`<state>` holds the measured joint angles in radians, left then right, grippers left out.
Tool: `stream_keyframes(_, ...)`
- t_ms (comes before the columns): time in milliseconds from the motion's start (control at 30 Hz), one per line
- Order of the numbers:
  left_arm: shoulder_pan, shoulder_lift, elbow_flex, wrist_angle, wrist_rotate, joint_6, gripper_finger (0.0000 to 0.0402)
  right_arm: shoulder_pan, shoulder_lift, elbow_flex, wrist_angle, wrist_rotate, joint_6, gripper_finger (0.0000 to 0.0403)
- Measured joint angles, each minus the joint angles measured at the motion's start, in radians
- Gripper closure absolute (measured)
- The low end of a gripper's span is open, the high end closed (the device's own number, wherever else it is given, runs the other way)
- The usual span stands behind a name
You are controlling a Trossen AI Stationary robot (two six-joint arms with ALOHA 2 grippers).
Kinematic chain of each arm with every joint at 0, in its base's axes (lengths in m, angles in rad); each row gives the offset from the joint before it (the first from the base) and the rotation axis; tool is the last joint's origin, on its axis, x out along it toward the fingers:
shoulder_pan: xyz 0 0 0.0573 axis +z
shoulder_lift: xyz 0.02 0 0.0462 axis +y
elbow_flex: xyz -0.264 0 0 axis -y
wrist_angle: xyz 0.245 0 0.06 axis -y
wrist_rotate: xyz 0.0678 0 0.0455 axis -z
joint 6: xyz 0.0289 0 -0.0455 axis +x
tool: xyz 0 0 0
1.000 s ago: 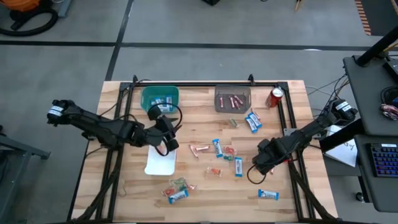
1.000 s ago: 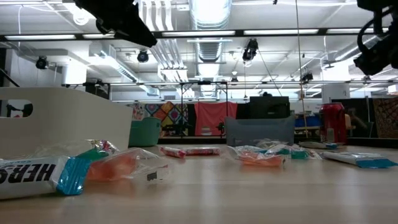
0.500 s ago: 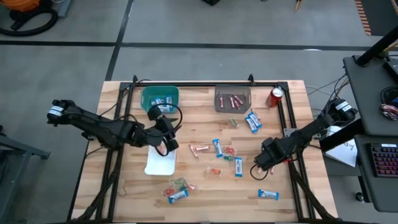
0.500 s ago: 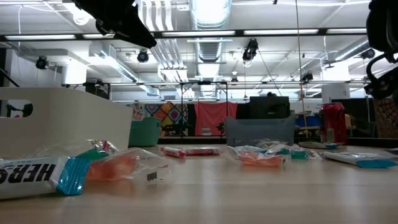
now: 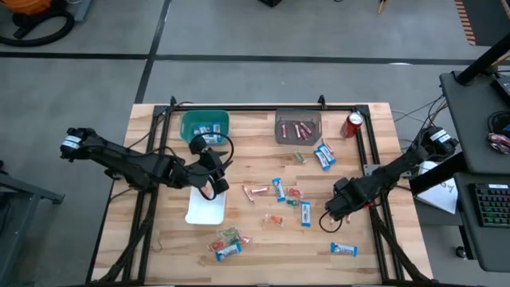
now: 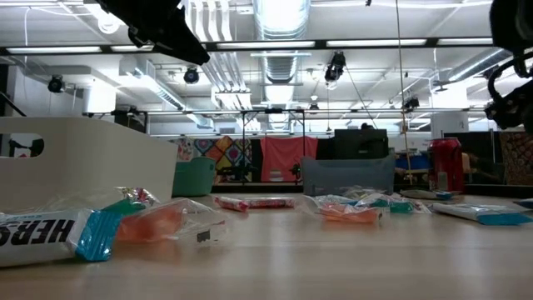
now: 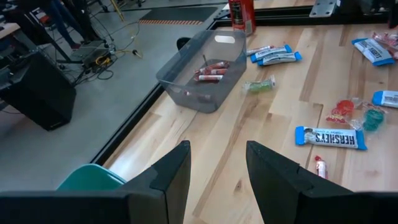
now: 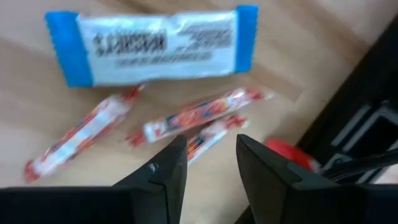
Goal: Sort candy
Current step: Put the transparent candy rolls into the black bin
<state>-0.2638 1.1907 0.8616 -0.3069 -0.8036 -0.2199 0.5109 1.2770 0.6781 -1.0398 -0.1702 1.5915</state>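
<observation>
Candy lies scattered on the wooden table (image 5: 255,239): blue-and-white bars (image 5: 278,189), a pink stick (image 5: 256,192), and small red and green pieces (image 5: 293,194). My right gripper (image 5: 331,214) points down, open, just above three pink-red sticks (image 8: 193,121) and a blue-and-white bar (image 8: 152,43). One stick's end (image 8: 208,138) shows between its fingers; whether they touch it cannot be told. My left gripper (image 5: 217,166) hangs open and empty above the white tray (image 5: 205,209), facing the grey bin (image 7: 202,74) that holds sticks.
A teal bin (image 5: 205,125) with blue bars stands at the far left. The grey bin (image 5: 298,126) and a red soda can (image 5: 353,123) stand at the far right. A black frame rail (image 5: 374,199) runs beside my right gripper. More candy (image 5: 226,243) lies near the front edge.
My right gripper has sunk toward the table and shifted slightly toward the right. My left arm has kept still.
</observation>
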Motion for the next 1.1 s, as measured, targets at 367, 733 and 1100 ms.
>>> stream_keyframes(367,0.0,0.0,0.0,0.002,0.0,0.001,0.0263,0.101,0.0,0.011,0.081,-0.05,0.16,0.0268)
stream_keyframes(733,0.0,0.0,0.0,0.017,0.0,0.001,0.0263,0.129,0.001,-0.063,0.177,0.024,0.225,0.0288)
stream_keyframes(1100,0.0,0.007,0.0,0.023,0.001,0.001,0.0263,0.128,-0.002,-0.131,0.285,0.019,0.2,0.0365)
